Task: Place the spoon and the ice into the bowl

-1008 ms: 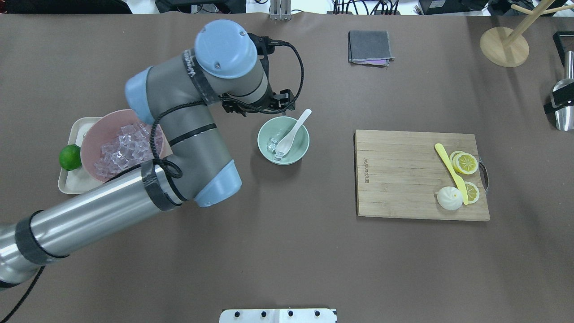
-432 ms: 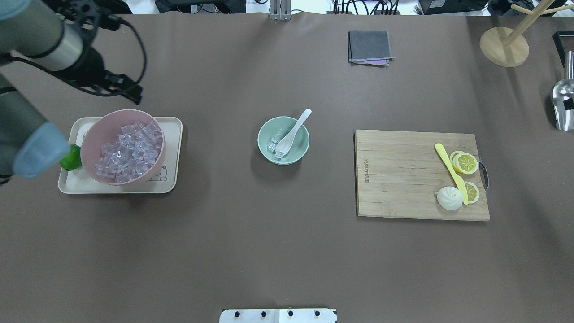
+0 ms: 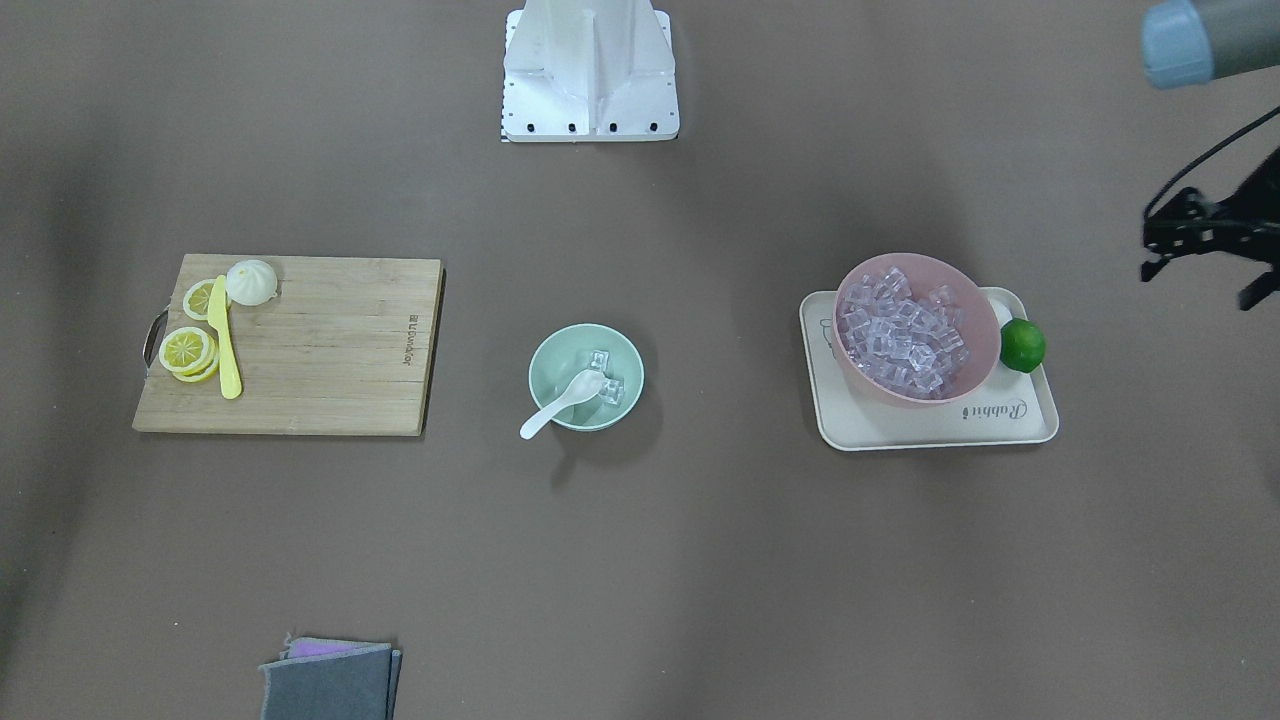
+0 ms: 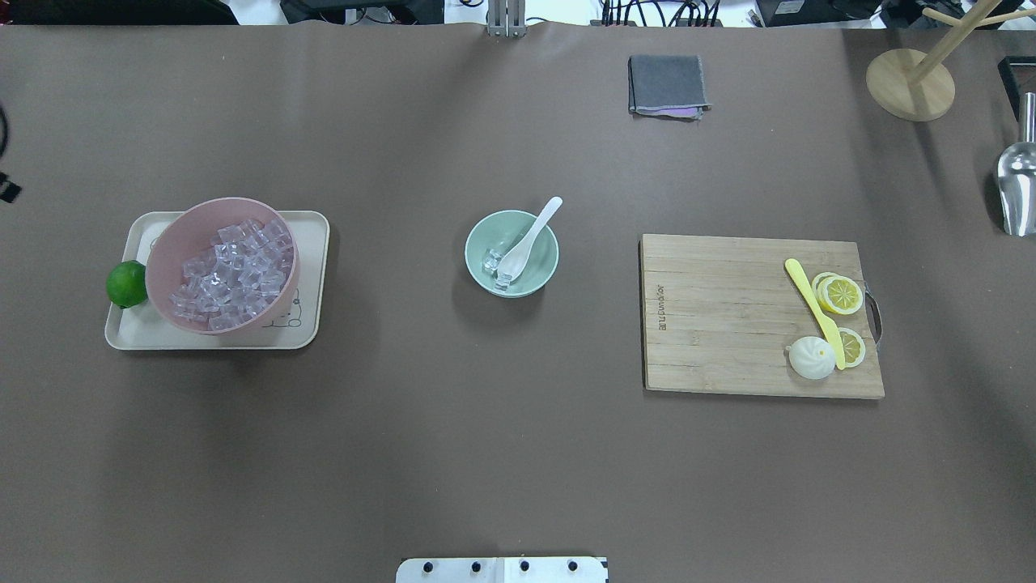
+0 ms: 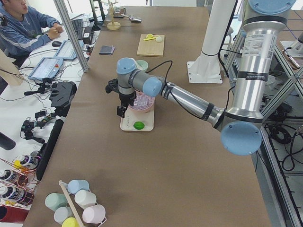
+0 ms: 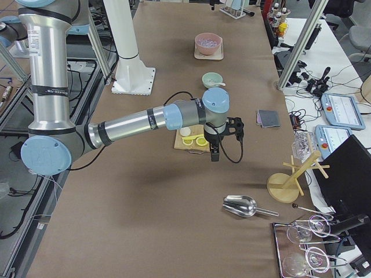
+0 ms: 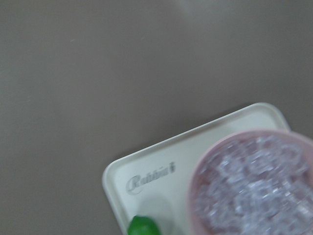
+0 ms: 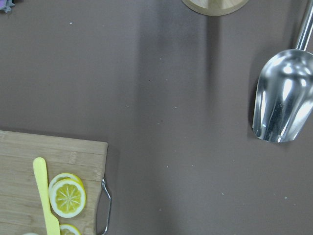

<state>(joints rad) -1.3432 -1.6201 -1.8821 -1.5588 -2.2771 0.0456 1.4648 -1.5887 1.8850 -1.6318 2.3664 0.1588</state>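
- Gone from over the bowl [image 4: 511, 264] is the left arm [image 5: 189, 100], now out past the tray [image 4: 312, 243] at the table's [image 4: 518, 453] left end.
- Its left fingers [image 3: 1203, 280] stand spread apart, gripping nothing.
- The right fingers [image 6: 214, 155], near the cutting board [image 4: 712, 324], are spread apart too.
- Inside the bowl lies the spoon [image 4: 524, 244], scoop down, handle over the rim, beside the ice [image 4: 491, 261].

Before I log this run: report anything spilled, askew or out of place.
Nothing stands out. The small white soup spoon rests in the pale mint-green bowl beside clear ice cubes, handle over the rim; none spilled.
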